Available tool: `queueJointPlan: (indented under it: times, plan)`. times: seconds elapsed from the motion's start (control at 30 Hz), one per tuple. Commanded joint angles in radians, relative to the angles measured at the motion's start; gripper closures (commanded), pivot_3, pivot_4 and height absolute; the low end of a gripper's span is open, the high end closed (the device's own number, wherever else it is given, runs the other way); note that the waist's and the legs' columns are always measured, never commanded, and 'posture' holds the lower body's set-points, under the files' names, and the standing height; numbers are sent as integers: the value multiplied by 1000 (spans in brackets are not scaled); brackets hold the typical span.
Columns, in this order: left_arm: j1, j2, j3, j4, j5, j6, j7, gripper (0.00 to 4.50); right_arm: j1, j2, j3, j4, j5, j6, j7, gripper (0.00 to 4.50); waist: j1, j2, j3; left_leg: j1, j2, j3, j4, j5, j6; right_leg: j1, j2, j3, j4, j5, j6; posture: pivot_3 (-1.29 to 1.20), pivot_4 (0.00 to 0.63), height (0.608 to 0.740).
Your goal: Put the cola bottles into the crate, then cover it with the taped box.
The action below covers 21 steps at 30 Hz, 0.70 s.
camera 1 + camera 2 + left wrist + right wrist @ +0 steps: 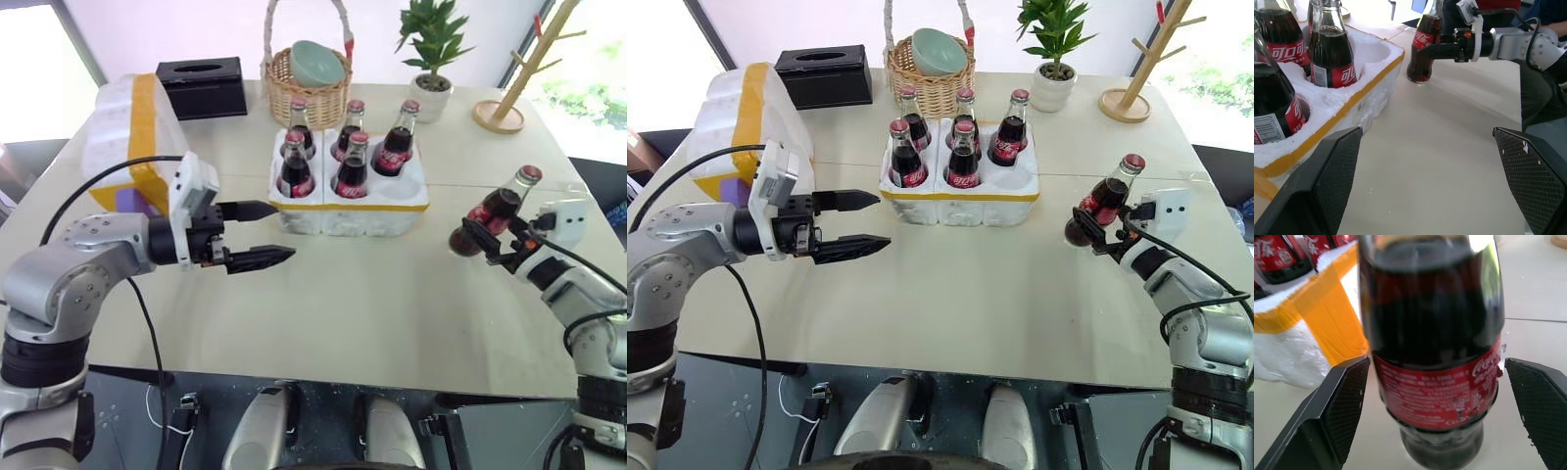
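While the left gripper (257, 234) pointed level, jaws apart and empty, the right gripper (1437, 396) straddled, ungrasped, the sixth cola bottle (498, 211).

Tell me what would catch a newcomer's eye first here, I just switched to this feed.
The white crate at mid-table holds five cola bottles, with its front right well empty. The sixth bottle stands between the open fingers of the right gripper, to the crate's right; the right wrist view shows gaps on both sides of it. The taped box waits at the table's left edge, behind the open left gripper.
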<state>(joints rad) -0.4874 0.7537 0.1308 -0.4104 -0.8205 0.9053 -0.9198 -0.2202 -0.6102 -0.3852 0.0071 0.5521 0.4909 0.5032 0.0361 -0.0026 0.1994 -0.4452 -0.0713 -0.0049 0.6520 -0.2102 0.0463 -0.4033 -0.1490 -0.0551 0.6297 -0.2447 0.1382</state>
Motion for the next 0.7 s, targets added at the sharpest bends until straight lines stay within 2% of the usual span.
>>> queueJointPlan:
  times: [0.03,0.07,0.13,0.23,0.27,0.37,0.47,0.6,0.7]
  plan:
    - [-23,-3,1,-28,-22,-11,7,33,-54,10,2,57,-27,-64,16,0,0,0,0,0,0,0,-1,0,0,0,0,0,0,0,0,0,150,736]
    - [-25,-5,1,-28,-24,-10,8,33,-66,13,4,73,-32,-76,18,0,-1,0,0,0,0,0,-1,0,0,0,0,0,0,0,0,0,150,736]
    - [-25,-6,1,-29,-26,-9,10,0,-79,15,-1,86,-28,-93,35,528,-1,0,0,0,0,0,-2,1,-1,0,0,0,0,0,1,0,150,736]
    - [-20,-4,3,-33,-31,-9,12,0,-78,1,-7,57,-11,-96,72,1715,1,0,0,0,0,0,-3,1,-1,0,0,0,0,0,1,0,150,736]
    - [-18,-3,4,-35,-32,-10,14,0,-83,-5,-14,38,0,-84,76,1679,0,0,0,0,0,0,-3,1,-1,0,0,0,0,0,1,0,150,736]
    - [-2,-4,21,-45,-38,-11,30,0,-230,-43,-69,-60,156,28,81,1679,-5,3,2,0,0,0,-3,1,-1,0,0,0,0,0,1,0,150,736]
    - [10,-7,27,-51,-39,-16,45,0,-370,-54,-63,-84,252,113,90,1679,-27,8,5,-1,0,2,-3,1,-1,-3,0,2,1,1,1,0,150,736]
    - [19,-14,27,-55,-34,-25,61,0,-484,-47,22,-86,255,165,117,1679,-26,6,4,0,1,0,-6,1,-2,-4,2,1,2,0,-1,0,150,736]
    - [19,-19,30,-54,-32,-32,71,0,-523,-36,100,-48,193,140,155,1679,-23,4,3,0,1,-1,-6,1,-2,-2,2,1,1,0,-1,0,150,736]
